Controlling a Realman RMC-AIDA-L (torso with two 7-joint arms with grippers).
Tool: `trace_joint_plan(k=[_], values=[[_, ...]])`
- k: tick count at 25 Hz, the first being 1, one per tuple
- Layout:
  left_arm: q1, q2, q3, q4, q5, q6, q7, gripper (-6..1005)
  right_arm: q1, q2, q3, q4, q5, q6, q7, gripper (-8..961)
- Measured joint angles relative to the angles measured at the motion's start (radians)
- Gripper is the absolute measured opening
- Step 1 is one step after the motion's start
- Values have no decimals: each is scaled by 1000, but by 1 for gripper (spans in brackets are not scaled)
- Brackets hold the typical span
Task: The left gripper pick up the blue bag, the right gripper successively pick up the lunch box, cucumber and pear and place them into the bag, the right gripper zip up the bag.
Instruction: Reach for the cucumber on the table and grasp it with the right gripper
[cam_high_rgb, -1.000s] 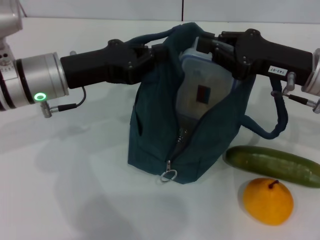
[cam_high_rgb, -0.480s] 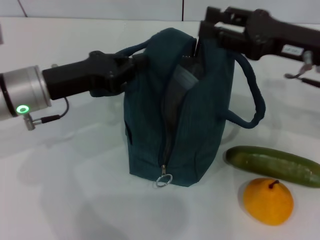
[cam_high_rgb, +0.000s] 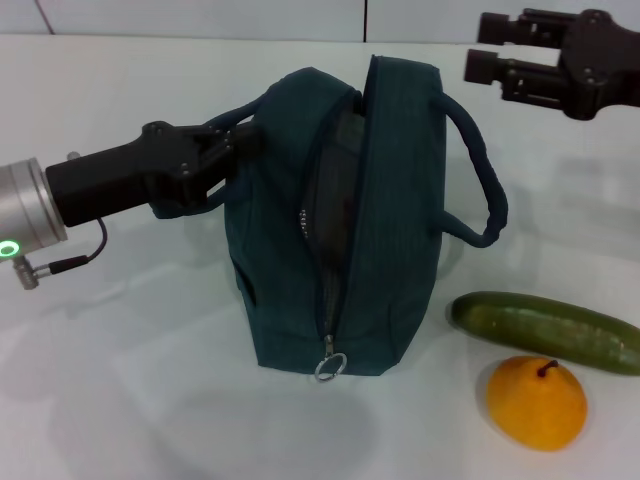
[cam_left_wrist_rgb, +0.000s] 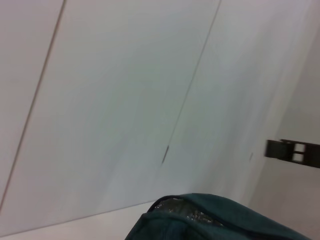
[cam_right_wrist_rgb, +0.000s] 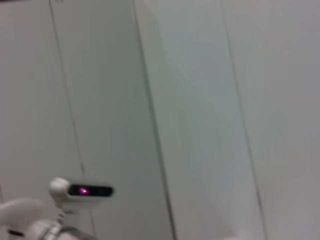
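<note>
The left end effector (cam_high_rgb: 232, 148) is clamped on the left side of the bag (cam_high_rgb: 340, 260). The right end effector (cam_high_rgb: 480, 50) hangs empty and spread near the counter's (cam_high_rgb: 150, 400) far right corner.

The left gripper (cam_high_rgb: 236, 150) is reached in from the left on a black arm with a silver wrist, green ring lit, fingers clamped on the bag's side fabric. The right gripper (cam_high_rgb: 482, 57) is held up high at the far right, fingers spread apart with nothing between them.
</note>
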Motion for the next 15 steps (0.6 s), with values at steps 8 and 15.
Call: trace_joint_plan(k=[8, 15], values=[[1, 21, -1, 2, -2, 26, 0, 34, -8, -22, 103, -141, -258, -28, 185, 557], [-4, 14, -1, -8, 3, 24, 28, 34, -9, -16, 148, -350, -537, -129, 400, 570]])
